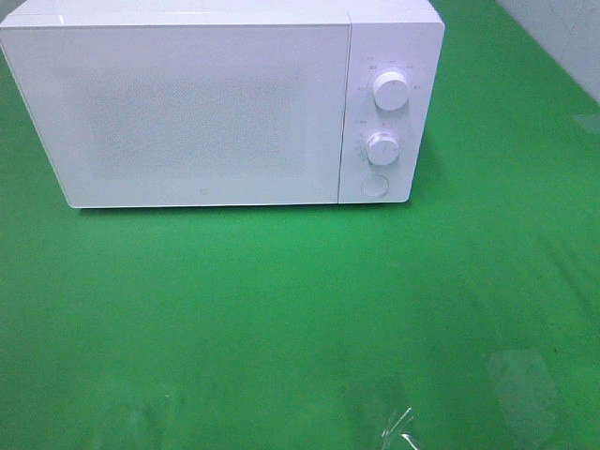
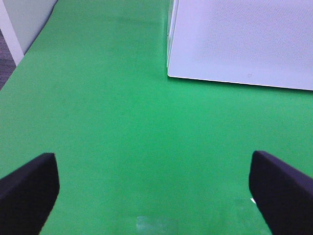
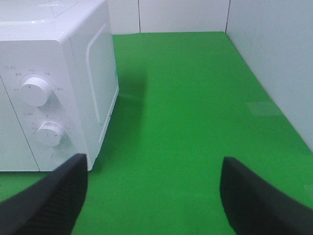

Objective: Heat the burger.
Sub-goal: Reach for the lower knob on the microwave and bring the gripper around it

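A white microwave (image 1: 202,112) stands on the far left part of a green table (image 1: 281,319), with its door (image 1: 178,117) shut flat against the front. On the panel to the right of the door are an upper dial (image 1: 391,91), a lower dial (image 1: 382,147) beneath it and a round button (image 1: 374,186) at the bottom. A pale wall (image 1: 562,37) borders the table at the far right.

The left gripper (image 2: 155,188) hangs over bare green surface on the near side of the microwave's left front corner. Its two dark fingers (image 2: 29,191) are spread wide with nothing between them. The right gripper (image 3: 154,196) is near the microwave's right front corner, facing the bare table to the right of it. Its fingers (image 3: 49,200) are also wide apart and empty.

The burger shows in none of the views, so its place cannot be told.
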{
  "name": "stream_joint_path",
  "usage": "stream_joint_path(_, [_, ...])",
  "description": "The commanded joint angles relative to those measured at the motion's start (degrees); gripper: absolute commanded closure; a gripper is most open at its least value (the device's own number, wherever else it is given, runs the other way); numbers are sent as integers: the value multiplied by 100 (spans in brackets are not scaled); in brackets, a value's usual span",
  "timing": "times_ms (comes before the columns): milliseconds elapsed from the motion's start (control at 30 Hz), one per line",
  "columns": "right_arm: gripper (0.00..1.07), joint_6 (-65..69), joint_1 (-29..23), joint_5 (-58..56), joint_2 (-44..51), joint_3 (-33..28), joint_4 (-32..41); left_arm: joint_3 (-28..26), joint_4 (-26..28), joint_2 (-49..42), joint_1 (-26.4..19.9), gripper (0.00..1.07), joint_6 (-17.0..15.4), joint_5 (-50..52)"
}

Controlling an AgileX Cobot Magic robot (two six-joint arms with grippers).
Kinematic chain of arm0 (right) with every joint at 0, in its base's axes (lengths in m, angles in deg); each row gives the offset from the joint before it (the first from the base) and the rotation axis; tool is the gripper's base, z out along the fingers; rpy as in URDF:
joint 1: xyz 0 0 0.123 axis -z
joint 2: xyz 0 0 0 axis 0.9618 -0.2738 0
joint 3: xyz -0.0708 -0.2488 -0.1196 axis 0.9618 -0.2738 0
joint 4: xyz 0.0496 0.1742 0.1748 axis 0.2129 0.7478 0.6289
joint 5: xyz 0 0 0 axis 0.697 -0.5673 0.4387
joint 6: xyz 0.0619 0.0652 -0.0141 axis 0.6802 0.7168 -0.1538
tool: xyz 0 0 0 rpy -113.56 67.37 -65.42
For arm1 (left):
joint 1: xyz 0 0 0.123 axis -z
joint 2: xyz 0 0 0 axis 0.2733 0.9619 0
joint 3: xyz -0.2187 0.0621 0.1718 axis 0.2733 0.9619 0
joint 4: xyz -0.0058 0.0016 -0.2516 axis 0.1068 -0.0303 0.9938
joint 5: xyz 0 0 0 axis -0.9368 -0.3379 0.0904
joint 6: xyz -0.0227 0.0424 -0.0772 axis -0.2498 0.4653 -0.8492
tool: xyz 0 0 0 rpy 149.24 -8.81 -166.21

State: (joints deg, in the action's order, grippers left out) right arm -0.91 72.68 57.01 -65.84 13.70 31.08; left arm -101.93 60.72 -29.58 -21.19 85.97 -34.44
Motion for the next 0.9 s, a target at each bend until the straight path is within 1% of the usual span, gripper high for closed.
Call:
stream_joint_path(33, [32, 97, 6, 292, -258, 6, 0, 17, 6, -132, -11, 9, -34, 92])
stream_joint_path(100, [32, 132, 6, 424, -441, 6, 0, 17, 6, -132, -11, 9, -34, 92])
stream_joint_path(167, [32, 160, 6, 825, -900, 6, 0, 17, 6, -132, -11, 9, -34, 92])
stream_joint_path(267, [32, 160, 6, 1054, -1106, 6, 0, 17, 6, -132, -11, 9, -34, 92])
stream_joint_path(300, [32, 160, 6, 1341, -1312, 6, 0, 17, 6, -132, -11, 9, -34, 92])
stream_joint_path(400, [32, 160, 6, 1461, -1427, 6, 0, 17, 6, -132, -11, 9, -34, 92])
stream_joint_path(433, [32, 160, 6, 1765, -1644, 6, 0, 17, 6, -132, -11, 9, -34, 92])
stream_joint_path(533, [32, 155, 6, 2034, -1822, 6, 0, 17, 6, -132, -11, 9, -34, 92])
stream_joint_path(567, [32, 132, 6, 2395, -2063, -6, 0, 17, 6, -132, -11, 9, -34, 92])
stream_joint_path(600, [32, 132, 6, 2395, -2063, -6, 0, 17, 6, -132, -11, 9, -34, 92])
stream_joint_path(667, [32, 115, 6, 3587, -2601, -201, 11, 17, 6, -132, -11, 9, -34, 92])
stream_joint_path(700, [32, 115, 6, 3587, -2601, -201, 11, 17, 6, -132, -11, 9, -34, 92])
stream_joint_path(733, [32, 115, 6, 4108, -2830, -344, 143, 17, 6, -132, -11, 9, -34, 92])
stream_joint_path(833, [32, 97, 6, 4326, -2956, -407, 269, 17, 6, -132, -11, 9, -34, 92])
stream_joint_path(867, [32, 6, 6, 4601, -3157, -498, 659, 17, 6, -132, -11, 9, -34, 92])
stream_joint_path(900, [32, 6, 6, 4601, -3157, -498, 659, 17, 6, -132, -11, 9, -34, 92])
